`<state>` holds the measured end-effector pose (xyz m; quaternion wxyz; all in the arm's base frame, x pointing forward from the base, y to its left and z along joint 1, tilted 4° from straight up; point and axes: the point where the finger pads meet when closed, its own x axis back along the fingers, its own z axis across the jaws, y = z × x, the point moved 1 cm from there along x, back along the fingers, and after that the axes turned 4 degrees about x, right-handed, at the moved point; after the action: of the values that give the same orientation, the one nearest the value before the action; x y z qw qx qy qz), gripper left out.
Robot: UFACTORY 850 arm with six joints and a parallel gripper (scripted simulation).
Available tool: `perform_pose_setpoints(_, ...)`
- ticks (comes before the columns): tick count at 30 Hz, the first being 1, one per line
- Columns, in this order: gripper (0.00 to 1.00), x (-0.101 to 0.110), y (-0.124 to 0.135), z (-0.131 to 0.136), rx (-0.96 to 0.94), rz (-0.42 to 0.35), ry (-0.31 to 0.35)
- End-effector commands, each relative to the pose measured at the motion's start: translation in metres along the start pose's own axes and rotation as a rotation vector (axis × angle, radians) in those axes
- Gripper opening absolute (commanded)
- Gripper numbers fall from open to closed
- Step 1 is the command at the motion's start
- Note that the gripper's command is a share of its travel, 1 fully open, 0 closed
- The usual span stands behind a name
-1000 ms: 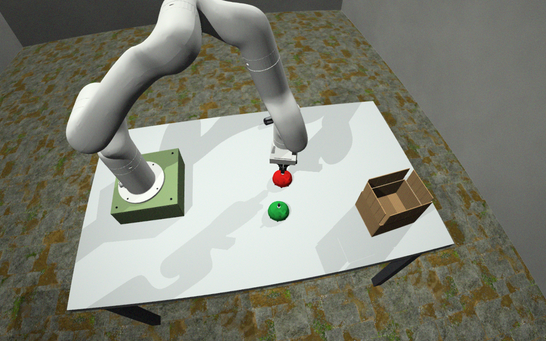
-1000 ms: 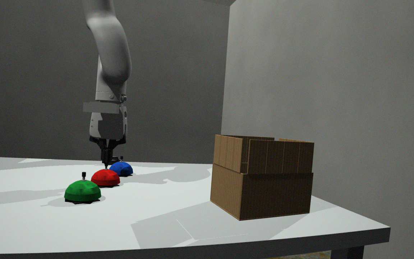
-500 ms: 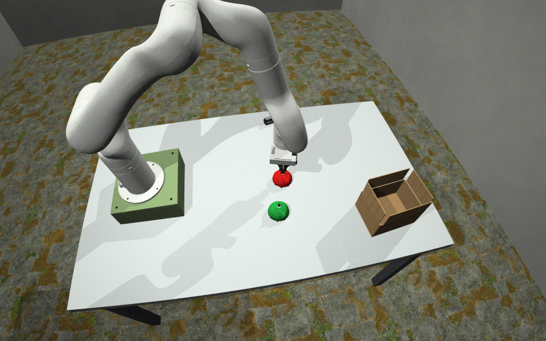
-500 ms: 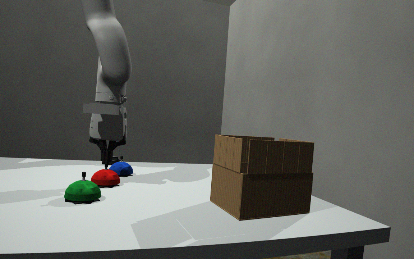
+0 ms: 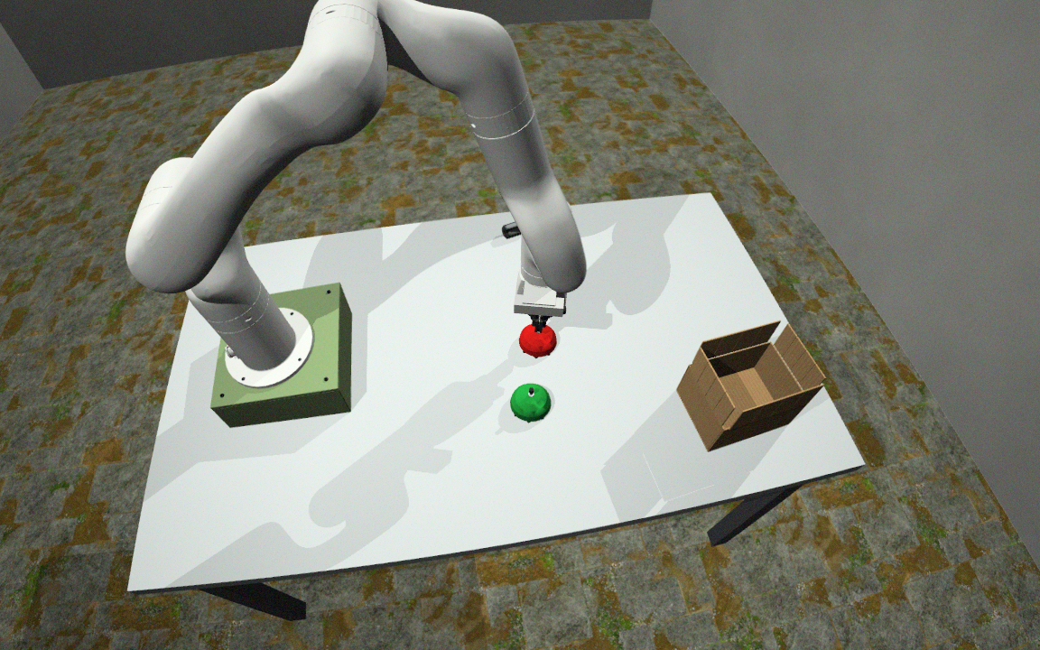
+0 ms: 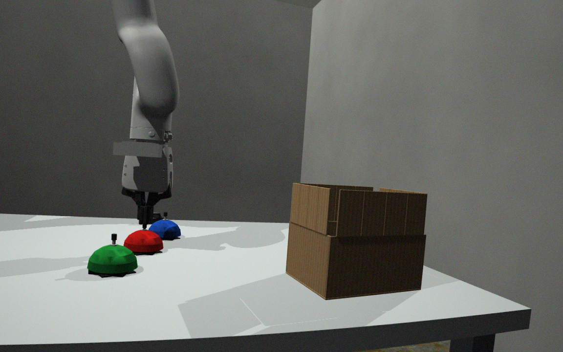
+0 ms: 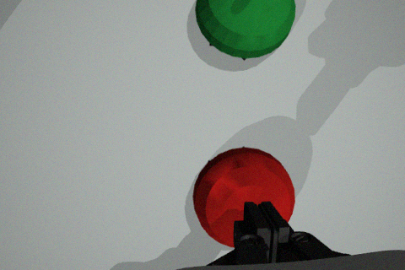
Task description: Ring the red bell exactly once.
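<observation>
A big white rectangular tabletop (image 5: 394,501) on dark legs is seen over a mossy stone-patterned floor (image 5: 63,452), with grey walls around. The white six-joint arm (image 5: 265,137) is bolted onto a green square pedestal block (image 5: 329,387) at one end of the tabletop and is arched up and over toward the middle.

Well apart from everything else, near the far end of the tabletop, an open brown corrugated cardboard box (image 6: 362,262) is parked with its flaps (image 6: 381,212) standing up.

Three dome-shaped bells are lined up in a row in the exterior view: a green dome bell (image 6: 112,259) nearest the camera, the red dome bell (image 6: 143,241) in the middle of the row, and a blue dome bell (image 6: 164,229) behind it. In the top view the blue one is hidden under the arm. A small black button stem (image 6: 113,238) is seen sticking up from the green bell, and one can be made out on the blue bell too.

The hand (image 6: 144,221) is pointed straight down, right over the top of the red bell, with its dark fingers pressed together and nothing held between them. The fingertips are seen on the crown of the red bell, where the button would be; the red bell's button itself is covered by the fingers, so how far down it sits can't really be told.
</observation>
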<state>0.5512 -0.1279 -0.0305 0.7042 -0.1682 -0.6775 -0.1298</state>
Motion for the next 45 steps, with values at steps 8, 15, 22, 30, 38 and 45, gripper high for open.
perform_pose_setpoints(8,0.00,0.000,0.000,-0.001,0.000,-0.001,-0.002)
perform_pose_setpoints(15,0.00,0.000,0.000,-0.001,0.000,-0.001,-0.002)
perform_pose_setpoints(22,0.00,0.001,0.000,-0.001,0.000,-0.001,-0.002)
perform_pose_setpoints(30,0.00,0.007,0.000,0.000,0.000,-0.001,-0.002)
perform_pose_setpoints(38,0.00,0.024,0.000,0.000,0.000,-0.001,-0.002)
perform_pose_setpoints(45,0.00,0.039,0.000,0.000,0.000,-0.001,-0.002)
